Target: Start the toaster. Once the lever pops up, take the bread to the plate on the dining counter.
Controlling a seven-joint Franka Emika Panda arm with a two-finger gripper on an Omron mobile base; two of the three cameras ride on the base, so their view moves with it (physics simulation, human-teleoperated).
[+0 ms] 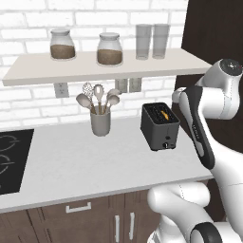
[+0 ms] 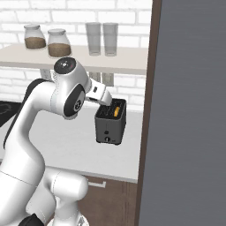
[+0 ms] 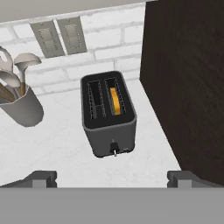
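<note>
The toaster (image 3: 109,114) is seen standing on the white kitchen counter (image 1: 71,166), near its right end and close beside a tall dark cabinet panel (image 3: 188,78). The bread (image 3: 114,100) is sunk in the right-hand slot as viewed from the hand, with only a golden edge showing above the slot. A small knob and a lever stub (image 3: 114,148) are seen low on the front face; the lever's height cannot be judged with certainty, and starting is judged not yet done. The gripper (image 3: 112,177) is held above and in front of the toaster, clear of it, with the fingertips (image 3: 41,178) set wide apart and nothing between them. A grey utensil cup (image 1: 100,122) stands well to the toaster's left, below a shelf (image 1: 104,66) carrying jars and glasses. Risks are noted as follows. The lever is small, so a descent slightly off line could land on the knob or the toaster's top edge, and the light body could be pushed or tipped instead of the lever being driven down. The cabinet panel sits close on one side, so a wide-spread finger or the wrist could be caught on it during the approach. Later, little of the bread may stand proud for a grip, and a shallow pinch could let it slip.
</note>
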